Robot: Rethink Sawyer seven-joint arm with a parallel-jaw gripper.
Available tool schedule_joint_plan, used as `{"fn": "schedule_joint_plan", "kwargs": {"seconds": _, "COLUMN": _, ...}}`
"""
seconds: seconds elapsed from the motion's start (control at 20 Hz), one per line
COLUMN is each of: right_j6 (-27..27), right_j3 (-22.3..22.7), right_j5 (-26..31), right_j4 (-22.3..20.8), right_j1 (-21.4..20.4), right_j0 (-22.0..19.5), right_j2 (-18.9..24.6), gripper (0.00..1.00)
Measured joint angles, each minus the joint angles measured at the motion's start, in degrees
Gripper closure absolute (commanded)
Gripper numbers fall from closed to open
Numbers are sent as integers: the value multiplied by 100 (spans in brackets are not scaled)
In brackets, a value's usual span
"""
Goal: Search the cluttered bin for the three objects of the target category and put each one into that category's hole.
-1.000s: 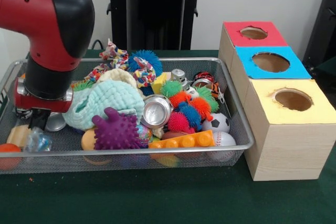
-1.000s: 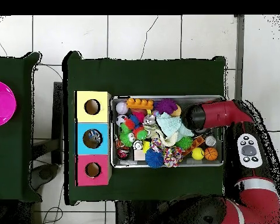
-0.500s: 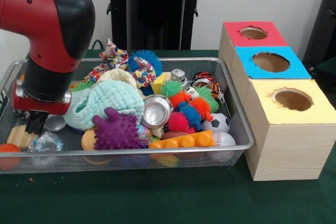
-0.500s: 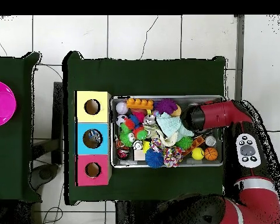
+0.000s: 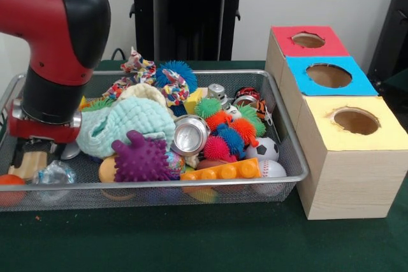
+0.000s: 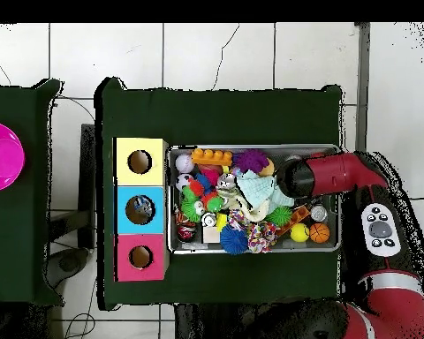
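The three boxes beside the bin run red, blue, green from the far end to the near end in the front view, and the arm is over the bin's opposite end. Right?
Not quite. In the front view the nearest box has a yellow top, not green; the red box and blue box are as stated. The arm is indeed over the end of the bin away from the boxes.

At the left of the frame the red and black robot arm reaches down into the silver wire-mesh bin, its gripper low beside a pale wooden block and a crumpled clear plastic bottle. Mid-bin lie a mint green cloth, a purple spiky rubber toy, a crushed silver can and an orange toy brick. At the right, on the green desk, stand wooden boxes with red, blue and yellow holed tops.
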Motion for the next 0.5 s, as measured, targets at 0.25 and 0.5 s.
{"fn": "schedule_joint_plan", "kwargs": {"seconds": 0.25, "right_j6": 1, "right_j3": 154, "right_j5": -284, "right_j4": 9, "right_j1": -122, "right_j0": -246, "right_j2": 83, "gripper": 0}}
{"fn": "schedule_joint_plan", "kwargs": {"seconds": 0.5, "right_j6": 1, "right_j3": 171, "right_j5": -443, "right_j4": 62, "right_j1": -238, "right_j0": -465, "right_j2": 197, "gripper": 0}}
